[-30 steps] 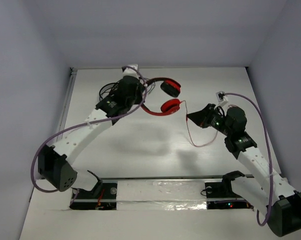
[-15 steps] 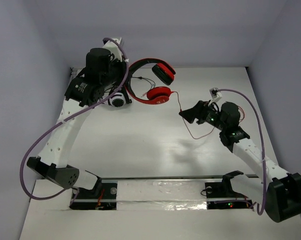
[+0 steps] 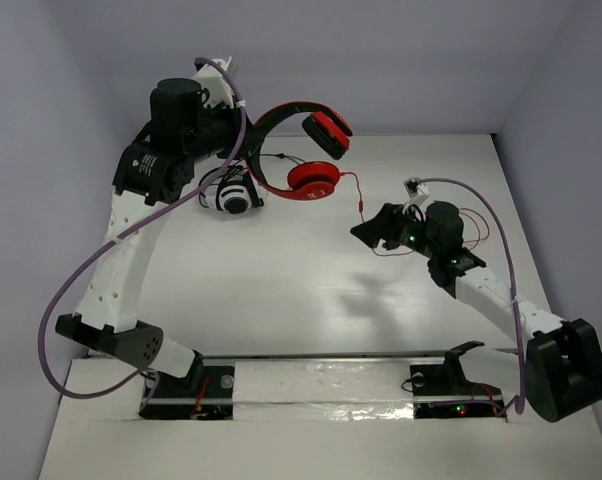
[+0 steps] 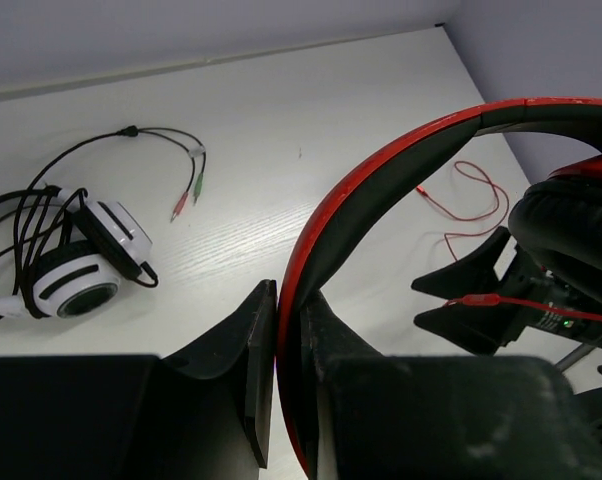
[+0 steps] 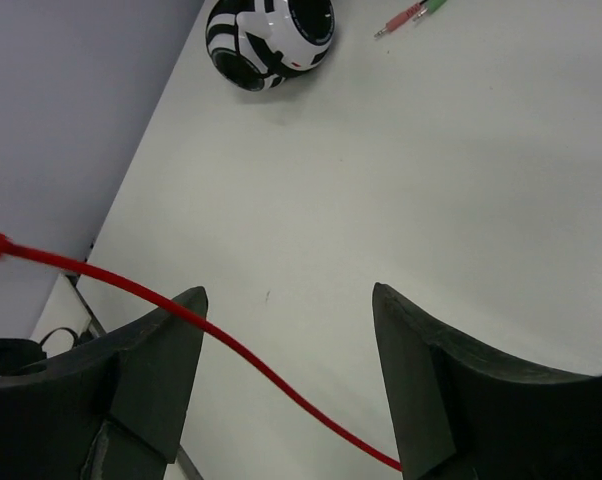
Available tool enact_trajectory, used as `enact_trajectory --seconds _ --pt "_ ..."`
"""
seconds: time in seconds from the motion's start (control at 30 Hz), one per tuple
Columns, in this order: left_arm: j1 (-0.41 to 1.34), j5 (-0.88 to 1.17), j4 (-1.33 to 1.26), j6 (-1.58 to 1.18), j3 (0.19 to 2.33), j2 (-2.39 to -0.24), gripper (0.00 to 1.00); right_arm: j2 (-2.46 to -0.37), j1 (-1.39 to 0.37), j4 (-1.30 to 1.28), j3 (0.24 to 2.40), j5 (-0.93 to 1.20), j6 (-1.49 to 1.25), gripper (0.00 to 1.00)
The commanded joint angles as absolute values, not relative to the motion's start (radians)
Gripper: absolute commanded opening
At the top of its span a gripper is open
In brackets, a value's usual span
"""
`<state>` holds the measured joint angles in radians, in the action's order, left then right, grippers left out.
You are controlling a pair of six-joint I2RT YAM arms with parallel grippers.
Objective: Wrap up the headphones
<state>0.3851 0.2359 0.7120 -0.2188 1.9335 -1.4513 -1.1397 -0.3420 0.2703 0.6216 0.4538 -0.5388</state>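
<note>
The left gripper (image 4: 286,335) is pinching the red headband of the headphones (image 3: 314,180) between its two fingers, clamped narrow on the band and lifting it off the table (image 3: 301,300). From that grip the band is arching away to the gripper's right, with both ear cups hanging beyond it. Below and just beside the gripper, the black-and-white headphones (image 4: 81,270) are lying on the table, their dark cable (image 4: 186,160) trailing off past them.

The right gripper (image 5: 286,290) is standing wide open. The thin red cable (image 5: 231,345) is running slantwise across the gap between its fingers – loose, not squeezed. In the top view the cable is dropping from the lower ear cup to this gripper, and more of it is looping on the table behind the gripper.
</note>
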Motion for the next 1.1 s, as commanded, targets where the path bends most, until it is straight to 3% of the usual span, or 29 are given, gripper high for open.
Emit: enact_trajectory --seconds 0.0,0.1,0.2,0.63,0.77,0.9,1.03,1.07 --pt "0.367 0.331 0.624 -0.267 2.023 -1.433 0.00 -1.154 -0.362 0.374 0.615 0.445 -0.538 0.73" --pt "0.356 0.337 0.638 -0.272 2.066 -1.450 0.00 -1.163 -0.362 0.394 0.603 0.430 -0.545 0.62" --pt "0.330 0.337 0.647 -0.272 2.103 -1.465 0.00 -1.143 -0.362 0.394 0.575 0.402 -0.546 0.62" --pt "0.250 0.459 0.614 -0.342 2.258 -1.548 0.00 -1.143 -0.362 0.413 0.505 0.388 -0.571 0.70" --pt "0.241 0.466 0.611 -0.350 2.270 -1.555 0.00 -1.151 -0.371 0.396 0.515 0.393 -0.565 0.79" --pt "0.232 0.476 0.611 -0.350 2.270 -1.562 0.00 -1.144 -0.380 0.377 0.509 0.390 -0.569 0.81" --pt "0.232 0.479 0.604 -0.353 2.272 -1.571 0.00 -1.115 -0.391 0.356 0.488 0.367 -0.581 0.75" --pt "0.232 0.479 0.601 -0.354 2.269 -1.572 0.00 -1.108 -0.391 0.360 0.476 0.371 -0.586 0.60"
